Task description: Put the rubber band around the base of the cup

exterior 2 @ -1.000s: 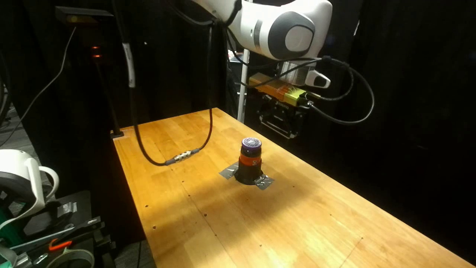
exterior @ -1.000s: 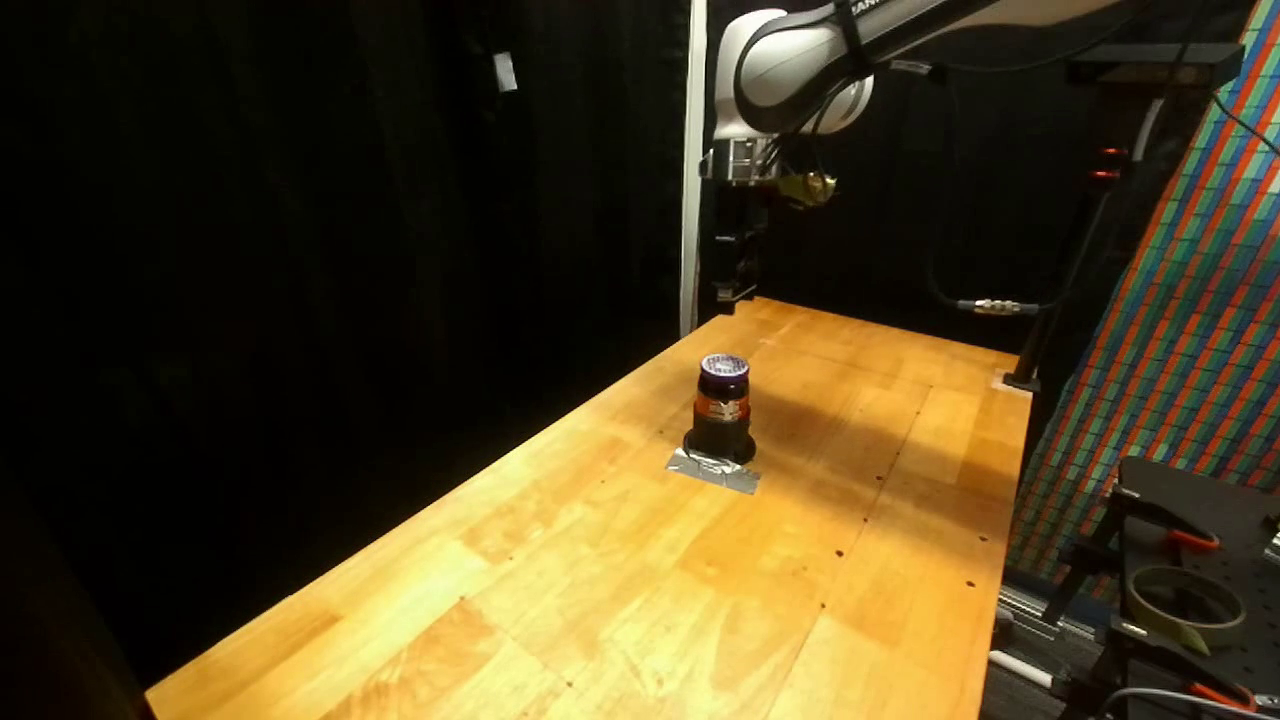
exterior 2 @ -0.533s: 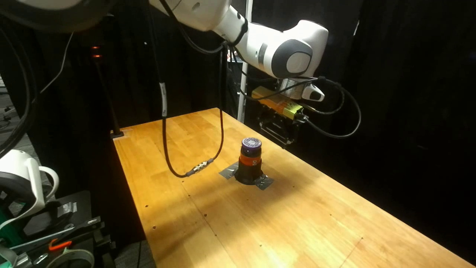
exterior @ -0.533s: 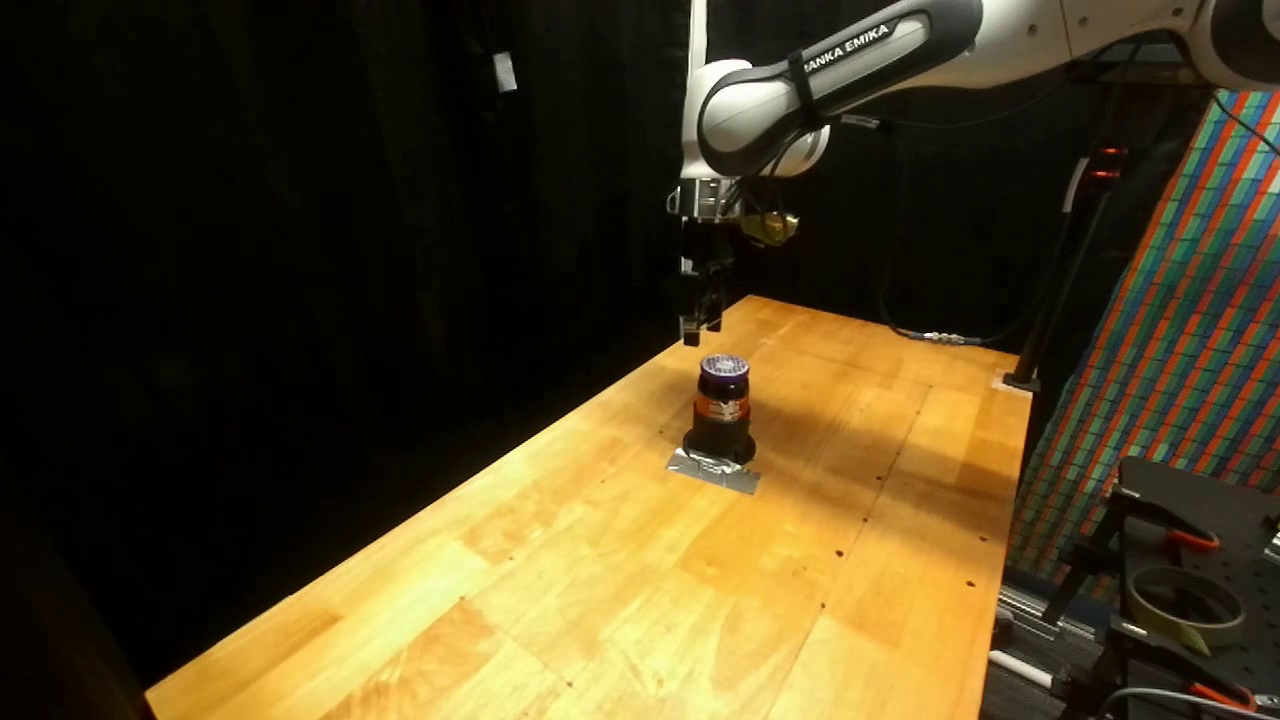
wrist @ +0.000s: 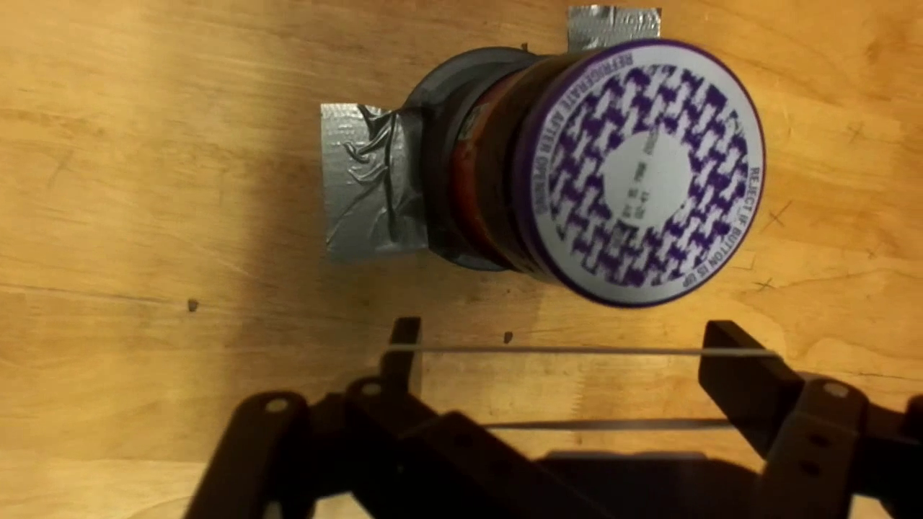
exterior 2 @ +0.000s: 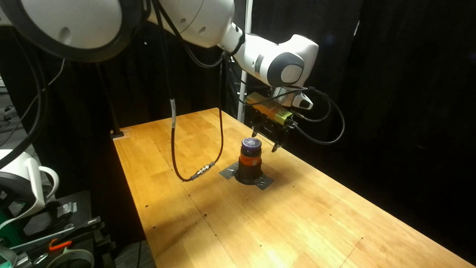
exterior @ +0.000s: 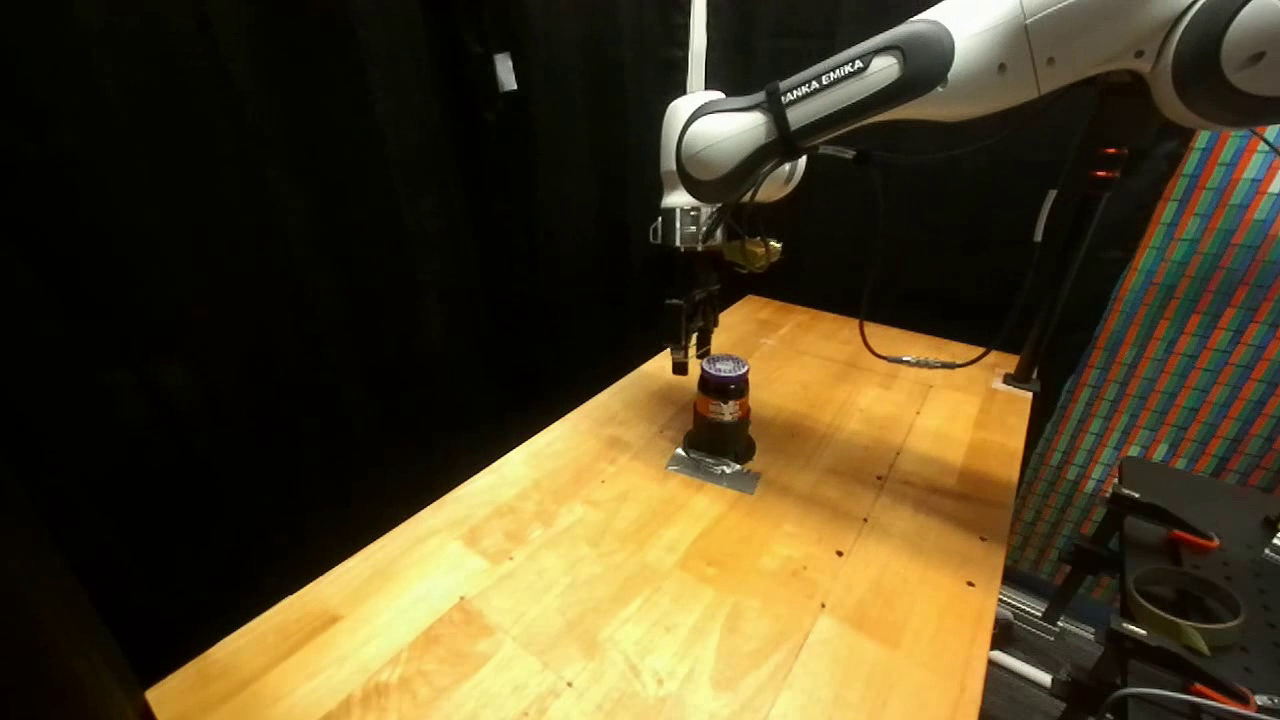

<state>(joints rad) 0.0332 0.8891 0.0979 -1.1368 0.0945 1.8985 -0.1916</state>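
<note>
The cup (exterior: 722, 400) is a dark jar with an orange label and a purple-rimmed, patterned lid. It stands upright in a black base on the table, and also shows in an exterior view (exterior 2: 250, 160) and the wrist view (wrist: 642, 173). A thin pale rubber band (wrist: 562, 351) is stretched around both fingers, its two strands spanning the gap. My gripper (wrist: 559, 339) is open. In both exterior views the gripper (exterior: 692, 360) (exterior 2: 264, 141) hangs above the table beside the cup, apart from it. The band is too thin to follow clearly there.
Silver tape (exterior: 713, 471) (wrist: 371, 180) holds the base to the wooden table (exterior: 640, 600). A cable with a metal connector (exterior 2: 202, 170) hangs over the table. A dark side cart with a tape roll (exterior: 1185, 605) stands beside the table.
The arm has come down and its gripper has moved closer to the cup and the tabletop. The hanging cable has shifted with it. The cup has not moved.
</note>
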